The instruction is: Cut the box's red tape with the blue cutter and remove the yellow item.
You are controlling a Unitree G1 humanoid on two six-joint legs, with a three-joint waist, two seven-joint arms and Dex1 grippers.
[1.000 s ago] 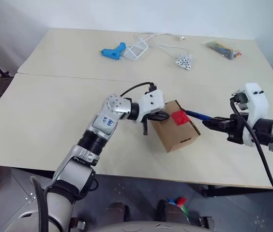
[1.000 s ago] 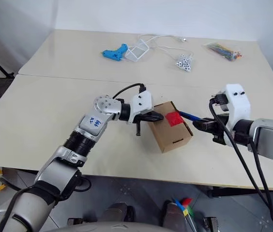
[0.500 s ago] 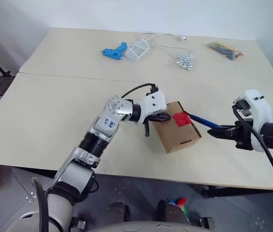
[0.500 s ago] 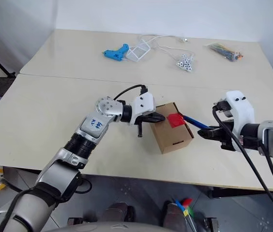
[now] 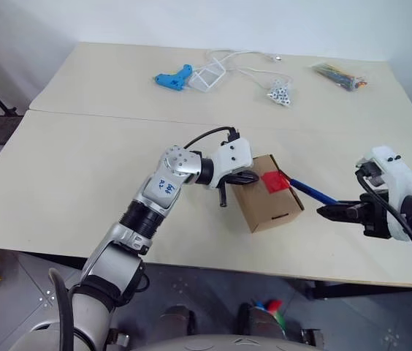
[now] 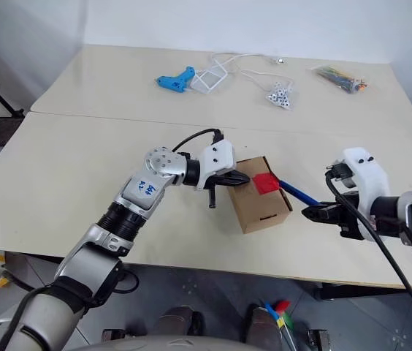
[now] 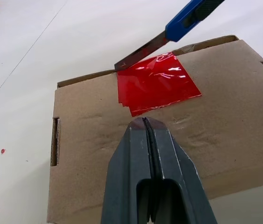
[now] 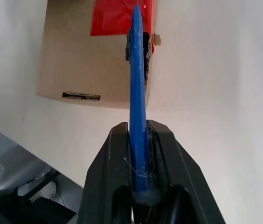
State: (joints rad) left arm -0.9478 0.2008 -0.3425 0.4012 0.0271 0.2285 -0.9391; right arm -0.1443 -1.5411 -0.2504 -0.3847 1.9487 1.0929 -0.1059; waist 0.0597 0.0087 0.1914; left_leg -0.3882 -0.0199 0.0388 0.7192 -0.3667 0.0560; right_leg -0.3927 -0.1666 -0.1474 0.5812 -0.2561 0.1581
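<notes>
Clamping the blue cutter (image 8: 137, 93), the right end effector (image 5: 332, 212) could skid its blade off the red tape (image 7: 155, 83); the closed left end effector (image 7: 146, 128) only presses the box (image 5: 270, 199), which might slide.

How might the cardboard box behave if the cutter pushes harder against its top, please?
The box looks small and light, so it would probably slide; the shut left gripper rests on its top. Its thin cardboard may dent under the blue cutter.
</notes>
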